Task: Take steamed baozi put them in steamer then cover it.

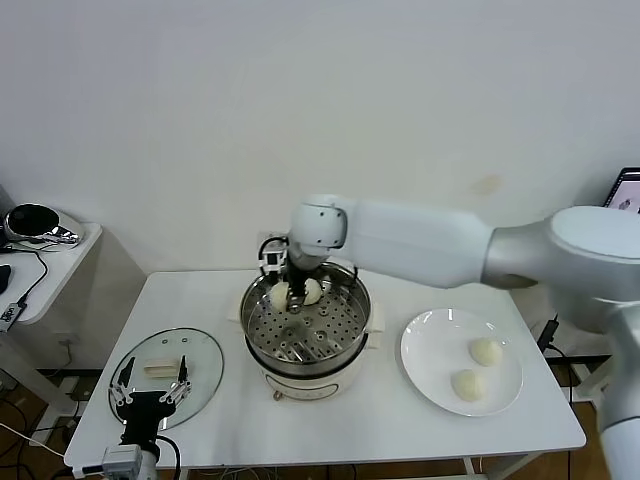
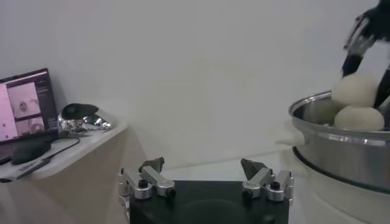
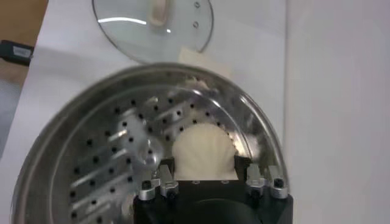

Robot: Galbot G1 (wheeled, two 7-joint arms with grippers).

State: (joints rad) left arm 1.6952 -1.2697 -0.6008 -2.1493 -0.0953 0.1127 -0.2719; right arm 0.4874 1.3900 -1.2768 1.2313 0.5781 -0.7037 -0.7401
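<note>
Right gripper (image 1: 297, 293) pinching baozi (image 3: 203, 153) at frame centre, apparently still above steamer (image 1: 352, 335) tray; release advised once settled. Left gripper (image 1: 150, 394) spread, lower left.

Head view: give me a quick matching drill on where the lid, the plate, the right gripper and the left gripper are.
1. cover
2. plate
3. right gripper
4. left gripper

a. over the steamer's tray, at a steamed baozi
b. on the table left of the steamer
c. right of the steamer, holding two buns
d. over the cover's near edge

Pairs: 1-b, 2-c, 3-a, 4-d
</note>
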